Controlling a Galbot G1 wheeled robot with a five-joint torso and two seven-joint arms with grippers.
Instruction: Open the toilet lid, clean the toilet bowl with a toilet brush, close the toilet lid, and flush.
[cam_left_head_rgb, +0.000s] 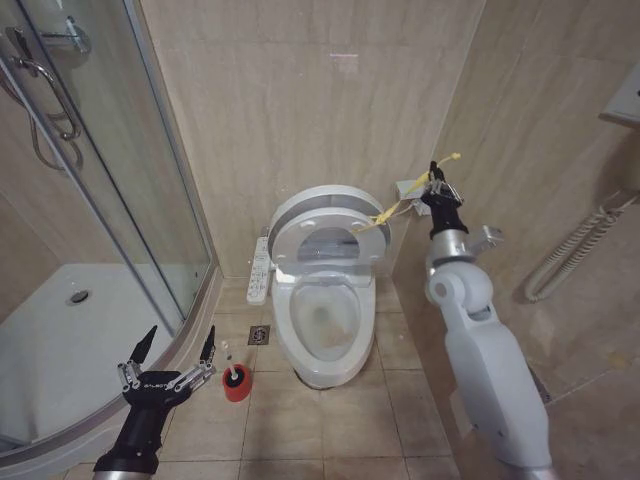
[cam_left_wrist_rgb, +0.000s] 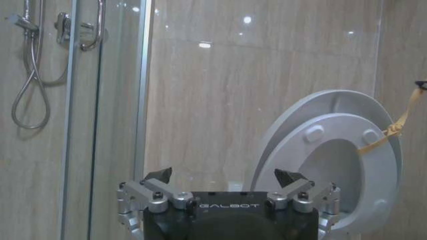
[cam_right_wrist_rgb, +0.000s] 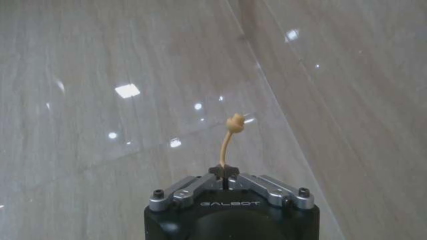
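Observation:
The toilet lid (cam_left_head_rgb: 318, 199) stands raised toward the back wall, with the ring seat (cam_left_head_rgb: 287, 243) tilted up in front of it. A yellow cord (cam_left_head_rgb: 392, 210) runs taut from their right edge to my right gripper (cam_left_head_rgb: 436, 189), which is shut on it high beside the right wall. The toilet bowl (cam_left_head_rgb: 325, 322) lies open below. At the lower left, my left gripper (cam_left_head_rgb: 180, 352) hangs open just left of the red cup holding the toilet brush (cam_left_head_rgb: 235, 377). The left wrist view shows the lid (cam_left_wrist_rgb: 319, 106), the cord (cam_left_wrist_rgb: 401, 122) and the open left gripper (cam_left_wrist_rgb: 223, 176). The right wrist view shows the right gripper (cam_right_wrist_rgb: 227, 172) pinching the cord (cam_right_wrist_rgb: 230, 134).
A curved glass shower enclosure (cam_left_head_rgb: 150, 200) and white tray (cam_left_head_rgb: 70, 340) fill the left side. A white control panel (cam_left_head_rgb: 259, 268) hangs left of the toilet, with a floor drain (cam_left_head_rgb: 259, 334) below it. A hose (cam_left_head_rgb: 570, 255) hangs on the right wall. Open floor tiles lie in front of the toilet.

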